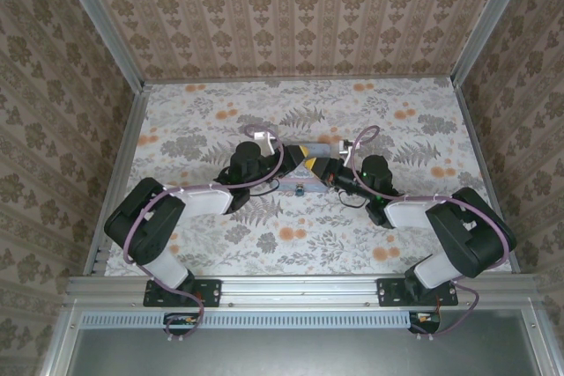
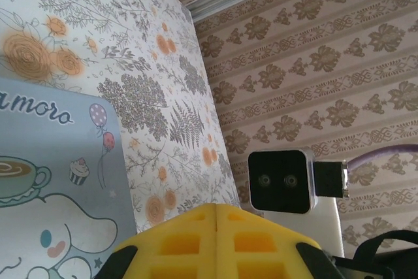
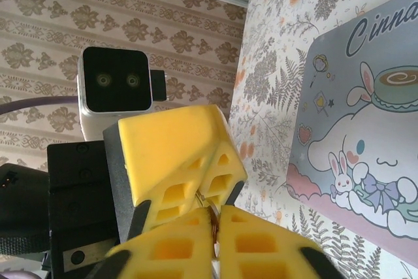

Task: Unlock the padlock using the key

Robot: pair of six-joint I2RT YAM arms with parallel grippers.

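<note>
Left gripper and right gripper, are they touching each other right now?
Cannot tell. In the right wrist view the left gripper reaches down to the right gripper, but that could be mere overlap.

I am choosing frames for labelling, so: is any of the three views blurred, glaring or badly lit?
Top external: even light, sharp, only soft shadows on the table. Left wrist: the yellow fingers, very near the lens, look slightly soft; the tin reads clearly. Right wrist: no glare, the tin's print is sharp.
</note>
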